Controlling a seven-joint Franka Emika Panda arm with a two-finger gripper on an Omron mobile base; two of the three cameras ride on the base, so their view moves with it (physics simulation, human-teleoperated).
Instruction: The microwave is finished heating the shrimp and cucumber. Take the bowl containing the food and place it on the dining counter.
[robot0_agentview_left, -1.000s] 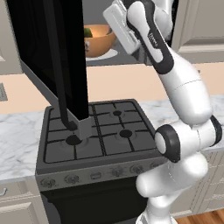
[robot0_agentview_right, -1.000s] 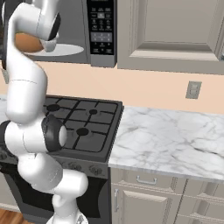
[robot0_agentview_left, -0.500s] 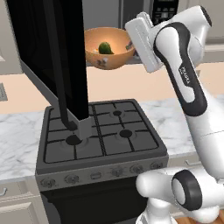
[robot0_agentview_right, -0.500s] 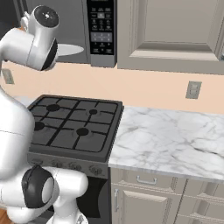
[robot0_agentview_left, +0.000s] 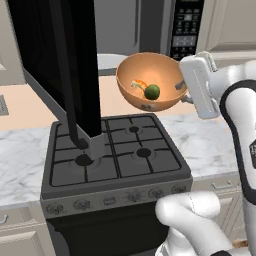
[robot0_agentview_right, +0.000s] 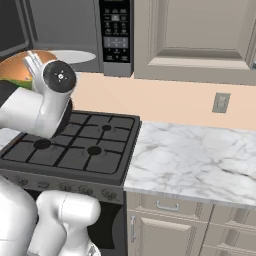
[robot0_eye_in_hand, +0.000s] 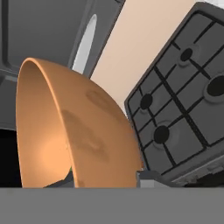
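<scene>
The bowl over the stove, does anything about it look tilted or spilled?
The bowl hangs in the air above the stove, held at its rim by the tool, and it is tipped, its opening leaning toward the camera. The shrimp and cucumber lie inside near the bottom; nothing has spilled onto the burners.

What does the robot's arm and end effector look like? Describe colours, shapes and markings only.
The arm is glossy white, made of rounded tubular links with bulbous joints. In the right base view a joint shows a black round cap with small white marks and a dark seam. The end effector has a boxy white body. No cables or readable markings show.
</scene>
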